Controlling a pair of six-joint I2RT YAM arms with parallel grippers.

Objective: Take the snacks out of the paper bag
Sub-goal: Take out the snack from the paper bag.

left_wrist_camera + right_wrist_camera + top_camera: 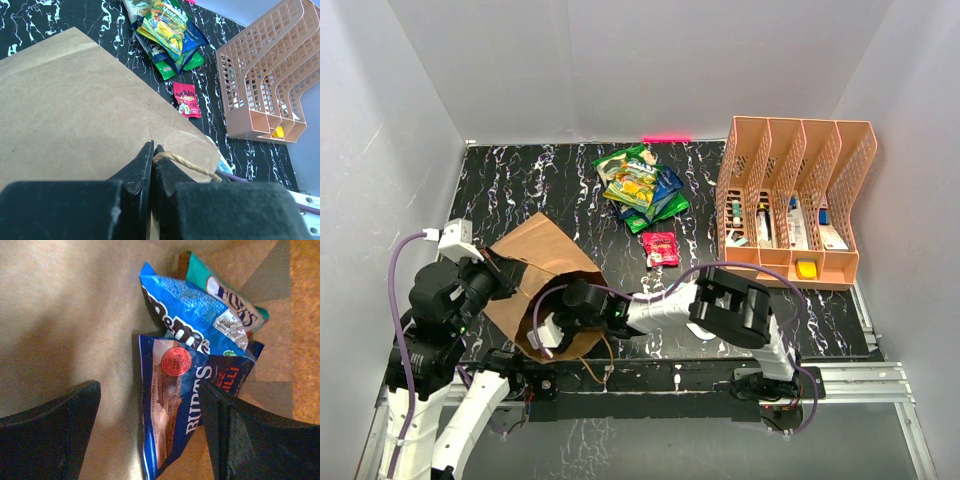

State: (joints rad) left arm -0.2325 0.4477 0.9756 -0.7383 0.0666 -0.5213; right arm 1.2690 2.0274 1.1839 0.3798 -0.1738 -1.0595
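The brown paper bag [535,268] lies on its side at the left, mouth toward the near edge. My left gripper [502,280] is shut on the bag's twisted handle [192,165]. My right gripper [552,322] reaches into the bag's mouth and is open. Inside the bag, a dark blue packet [170,405] lies between its spread fingers [250,435], with a bright blue packet [192,315] and a teal one [225,295] behind. Outside, a pile of snacks [640,185] and a red packet [661,248] lie on the table.
The peach mesh organizer [795,200] with small boxes stands at the right; it also shows in the left wrist view [265,80]. The black marbled table [520,180] is bounded by white walls behind and on both sides.
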